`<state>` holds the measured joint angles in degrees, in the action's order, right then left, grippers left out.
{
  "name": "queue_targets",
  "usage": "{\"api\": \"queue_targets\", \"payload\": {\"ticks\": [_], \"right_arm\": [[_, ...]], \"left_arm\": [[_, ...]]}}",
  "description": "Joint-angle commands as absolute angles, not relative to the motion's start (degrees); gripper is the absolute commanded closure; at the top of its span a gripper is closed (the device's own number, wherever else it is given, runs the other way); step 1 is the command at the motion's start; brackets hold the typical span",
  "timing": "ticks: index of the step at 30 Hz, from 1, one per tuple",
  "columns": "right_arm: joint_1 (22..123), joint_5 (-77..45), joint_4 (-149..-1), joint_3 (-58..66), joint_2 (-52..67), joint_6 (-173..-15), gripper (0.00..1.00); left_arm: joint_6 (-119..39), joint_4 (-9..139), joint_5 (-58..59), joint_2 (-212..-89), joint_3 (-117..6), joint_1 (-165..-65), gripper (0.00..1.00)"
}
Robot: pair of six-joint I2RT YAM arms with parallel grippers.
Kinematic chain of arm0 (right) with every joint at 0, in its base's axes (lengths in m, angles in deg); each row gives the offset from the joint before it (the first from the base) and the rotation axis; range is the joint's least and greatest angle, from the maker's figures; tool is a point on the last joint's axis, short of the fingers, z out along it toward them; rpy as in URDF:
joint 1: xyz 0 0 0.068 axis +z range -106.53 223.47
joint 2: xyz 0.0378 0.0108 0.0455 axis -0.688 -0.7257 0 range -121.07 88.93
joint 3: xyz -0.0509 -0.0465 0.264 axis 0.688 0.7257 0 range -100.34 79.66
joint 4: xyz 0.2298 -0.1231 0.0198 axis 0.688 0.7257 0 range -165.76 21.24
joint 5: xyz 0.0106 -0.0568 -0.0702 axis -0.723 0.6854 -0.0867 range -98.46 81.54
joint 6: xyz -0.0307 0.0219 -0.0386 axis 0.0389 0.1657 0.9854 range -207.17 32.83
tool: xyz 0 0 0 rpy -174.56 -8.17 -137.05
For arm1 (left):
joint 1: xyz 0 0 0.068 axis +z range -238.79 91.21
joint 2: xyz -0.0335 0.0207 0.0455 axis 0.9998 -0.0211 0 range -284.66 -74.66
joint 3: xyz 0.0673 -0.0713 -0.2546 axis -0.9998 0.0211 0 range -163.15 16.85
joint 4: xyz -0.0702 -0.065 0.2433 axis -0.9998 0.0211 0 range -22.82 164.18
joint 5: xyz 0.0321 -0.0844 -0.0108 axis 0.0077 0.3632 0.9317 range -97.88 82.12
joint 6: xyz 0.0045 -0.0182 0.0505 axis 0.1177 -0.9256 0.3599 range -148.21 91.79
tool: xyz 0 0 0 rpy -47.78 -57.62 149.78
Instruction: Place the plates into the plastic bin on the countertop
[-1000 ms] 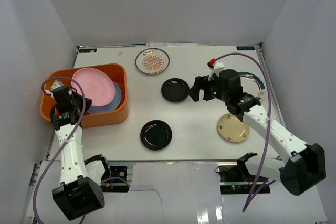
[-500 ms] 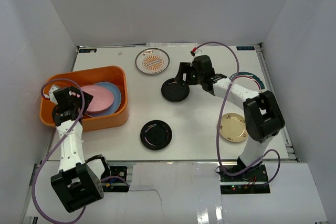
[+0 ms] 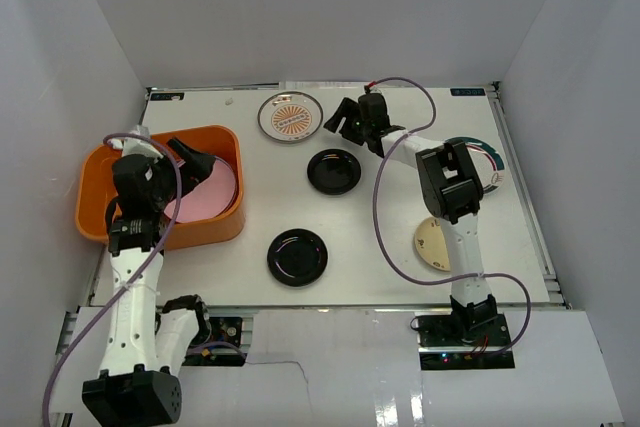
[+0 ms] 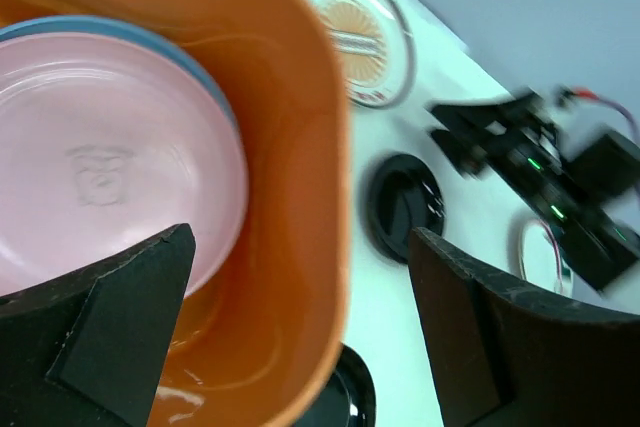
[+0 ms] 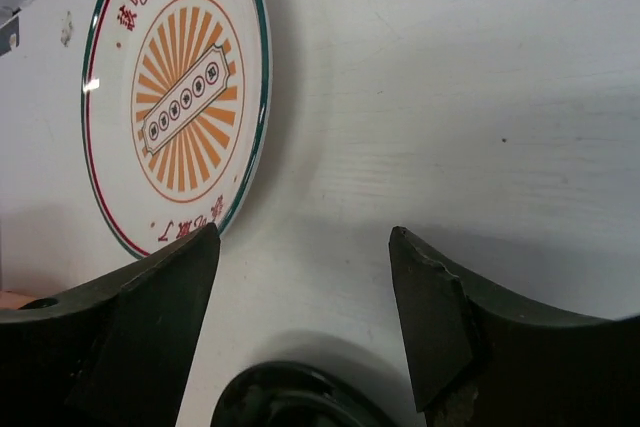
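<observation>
Pink plate (image 3: 210, 195) lies in the orange bin (image 3: 200, 229); left jaws gape empty above it, right jaws stand open near the sunburst plate (image 3: 290, 116).

Bright, even light. Ahead of the left gripper (image 4: 300, 247), distant things smear with motion blur; under the right gripper (image 5: 305, 242) a soft shadow darkens the flat white countertop (image 5: 450, 97).

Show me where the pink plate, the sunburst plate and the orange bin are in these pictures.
pink plate (image 4: 100, 177), left wrist view, on its centre.
sunburst plate (image 5: 180, 109), right wrist view, on its middle emblem.
orange bin (image 3: 210, 225), top view, on its near wall.
</observation>
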<state>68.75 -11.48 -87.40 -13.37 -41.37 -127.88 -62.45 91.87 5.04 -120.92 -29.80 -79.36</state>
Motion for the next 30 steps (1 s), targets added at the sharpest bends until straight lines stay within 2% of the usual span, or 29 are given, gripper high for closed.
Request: {"api": "queue_targets", "payload": {"ticks": [1,3,7,9,15,17,19,20,21,24,30], "right_arm": [[68.96,-15.83,-92.54,-19.9,-45.88,-134.19,0.25],[68.87,-17.5,-94.57,-21.05,-49.31,-137.61,0.25],[68.96,-17.77,-94.49,-25.62,-54.32,-139.2,0.26],[68.96,-17.68,-94.66,-27.3,-55.47,-140.08,0.27],[69.04,-19.09,-94.92,-33.71,-61.36,-145.0,0.35],[69.04,-18.83,-95.36,-34.85,-62.68,-146.49,0.42],[69.04,-18.74,-95.89,-35.47,-63.73,-147.37,0.53],[69.04,-18.83,-96.5,-35.74,-64.0,-147.81,0.59],[69.04,-19.0,-96.94,-35.74,-64.09,-148.95,0.72],[68.69,-19.09,-101.4,-32.94,-61.99,-150.28,0.92],[65.98,-20.84,-107.84,-26.6,-51.45,-151.42,0.92]], "left_arm": [[-56.8,90.03,12.76,-122.55,-35.34,-83.07,0.02],[-55.38,90.64,13.04,-123.8,-37.2,-85.62,0.02],[-54.06,95.82,1.74,-124.15,-40.36,-87.21,0.02],[-54.4,95.75,0.64,-123.97,-39.75,-88.0,0.02],[-56.43,88.55,15.22,-127.39,-39.13,-91.51,0.02],[-56.25,87.84,18.29,-129.06,-41.32,-92.21,0.02],[-56.08,87.83,19.71,-130.12,-42.47,-92.74,0.02],[-55.99,87.75,20.5,-131.17,-42.91,-92.92,0.02],[-55.99,87.66,20.68,-131.61,-43.09,-93.1,0.02],[-56.16,87.48,21.38,-133.45,-43.7,-93.54,0.02],[-56.08,87.57,21.65,-135.83,-47.21,-94.15,0.02]]}}
